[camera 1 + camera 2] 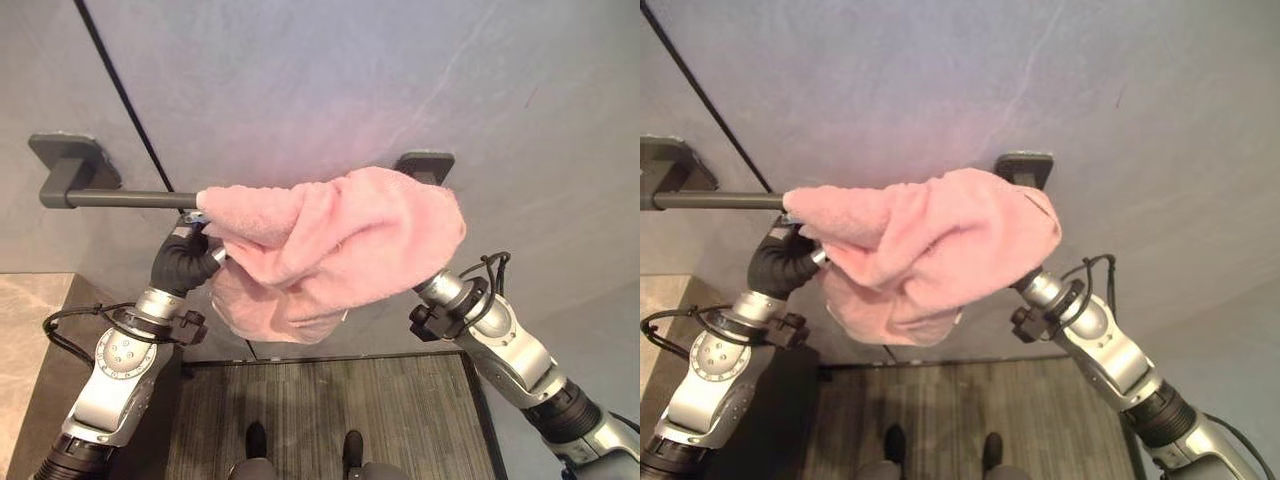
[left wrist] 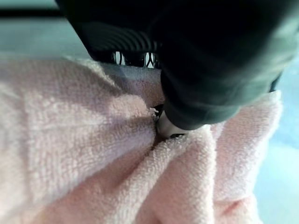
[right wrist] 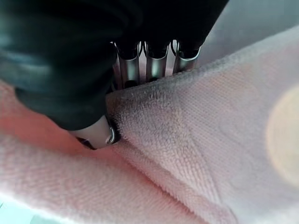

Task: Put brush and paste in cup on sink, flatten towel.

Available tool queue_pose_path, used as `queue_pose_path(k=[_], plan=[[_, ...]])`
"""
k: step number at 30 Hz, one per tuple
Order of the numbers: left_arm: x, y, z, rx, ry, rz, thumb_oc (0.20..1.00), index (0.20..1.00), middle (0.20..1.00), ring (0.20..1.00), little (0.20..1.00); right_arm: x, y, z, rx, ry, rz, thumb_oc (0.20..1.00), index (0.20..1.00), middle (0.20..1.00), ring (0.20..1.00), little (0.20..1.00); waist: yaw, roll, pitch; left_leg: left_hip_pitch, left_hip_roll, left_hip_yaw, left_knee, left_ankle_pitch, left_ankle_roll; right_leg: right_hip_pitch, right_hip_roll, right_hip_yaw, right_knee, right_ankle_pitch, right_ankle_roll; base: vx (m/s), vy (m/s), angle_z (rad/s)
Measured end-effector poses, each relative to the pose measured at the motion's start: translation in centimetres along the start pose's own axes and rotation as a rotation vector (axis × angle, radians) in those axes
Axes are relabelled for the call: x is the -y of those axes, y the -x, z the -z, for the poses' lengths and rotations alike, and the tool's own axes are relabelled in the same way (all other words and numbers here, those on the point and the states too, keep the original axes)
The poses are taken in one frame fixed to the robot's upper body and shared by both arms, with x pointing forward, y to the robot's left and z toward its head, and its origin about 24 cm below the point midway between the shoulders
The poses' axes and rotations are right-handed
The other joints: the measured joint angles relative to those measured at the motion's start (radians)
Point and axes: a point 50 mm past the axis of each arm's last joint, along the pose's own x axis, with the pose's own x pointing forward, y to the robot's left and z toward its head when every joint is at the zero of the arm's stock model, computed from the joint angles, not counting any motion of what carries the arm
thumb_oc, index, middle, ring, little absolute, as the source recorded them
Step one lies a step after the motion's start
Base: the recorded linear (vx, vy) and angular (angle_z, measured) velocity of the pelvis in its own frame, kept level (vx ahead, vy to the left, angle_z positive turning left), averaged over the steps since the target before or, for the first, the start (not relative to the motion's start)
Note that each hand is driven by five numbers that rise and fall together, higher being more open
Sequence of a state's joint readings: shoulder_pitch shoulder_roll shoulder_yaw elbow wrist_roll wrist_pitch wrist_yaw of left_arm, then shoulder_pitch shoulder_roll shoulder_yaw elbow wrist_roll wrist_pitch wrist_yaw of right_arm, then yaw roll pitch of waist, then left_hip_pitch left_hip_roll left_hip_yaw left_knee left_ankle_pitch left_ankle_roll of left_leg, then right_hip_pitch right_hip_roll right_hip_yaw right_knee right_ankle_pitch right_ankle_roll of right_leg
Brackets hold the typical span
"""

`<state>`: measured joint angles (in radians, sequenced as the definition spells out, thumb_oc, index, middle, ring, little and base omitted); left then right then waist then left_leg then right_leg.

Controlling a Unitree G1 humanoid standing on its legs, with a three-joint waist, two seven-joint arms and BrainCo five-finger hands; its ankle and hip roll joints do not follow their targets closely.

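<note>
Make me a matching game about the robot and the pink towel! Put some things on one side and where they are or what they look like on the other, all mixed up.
Things:
1. towel
2. towel bar
3. left hand
4. right hand

Descriptions:
A. dark, fixed to the grey wall
B. pink, bunched up over the bar
C. pinching the towel's end near the bare stretch of bar
D. tucked under the towel's other end, thumb and fingers closed on a fold

Pairs: 1-B, 2-A, 3-C, 4-D
</note>
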<state>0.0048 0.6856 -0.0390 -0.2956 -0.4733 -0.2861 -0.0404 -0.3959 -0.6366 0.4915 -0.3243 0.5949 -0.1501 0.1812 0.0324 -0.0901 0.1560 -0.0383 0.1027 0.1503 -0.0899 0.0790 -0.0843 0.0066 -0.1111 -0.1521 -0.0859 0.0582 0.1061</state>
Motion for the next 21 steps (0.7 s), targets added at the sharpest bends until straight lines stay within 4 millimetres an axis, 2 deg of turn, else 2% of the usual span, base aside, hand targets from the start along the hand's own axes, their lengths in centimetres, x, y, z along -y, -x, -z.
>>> queue_pose_path(k=[9,17,21], plan=[[-0.8,1.1,0.6,-0.033,0.005,-0.091,0.200,0.200,0.200,0.200,0.200,0.1,-2.0,-0.3,0.055,-0.003,0.026,0.200,0.200,0.200,0.200,0.200,0.071,-0.001,0.000,-0.025,-0.010,-0.057,0.000,0.003,-0.001,0.010,-0.005,-0.057,0.000,-0.013,0.002,-0.01,-0.001,0.20],[-1.1,1.3,1.9,-0.090,-0.009,-0.103,0.200,0.200,0.200,0.200,0.200,-0.2,-2.2,-0.2,0.059,0.073,0.039,0.200,0.200,0.200,0.200,0.200,0.064,-0.001,-0.001,-0.034,-0.019,-0.070,0.000,0.005,0.000,0.008,-0.015,-0.074,0.000,-0.014,0.004,0.00,0.005,0.05],[-1.0,1.7,3.3,-0.158,-0.064,-0.087,0.200,0.200,0.200,0.200,0.200,0.2,-0.9,1.8,-0.018,0.073,0.105,0.200,0.200,0.200,0.200,0.200,0.061,-0.001,-0.001,-0.032,-0.022,-0.069,0.000,0.004,0.000,0.010,-0.019,-0.072,0.000,-0.015,0.005,0.00,0.000,-0.01]])
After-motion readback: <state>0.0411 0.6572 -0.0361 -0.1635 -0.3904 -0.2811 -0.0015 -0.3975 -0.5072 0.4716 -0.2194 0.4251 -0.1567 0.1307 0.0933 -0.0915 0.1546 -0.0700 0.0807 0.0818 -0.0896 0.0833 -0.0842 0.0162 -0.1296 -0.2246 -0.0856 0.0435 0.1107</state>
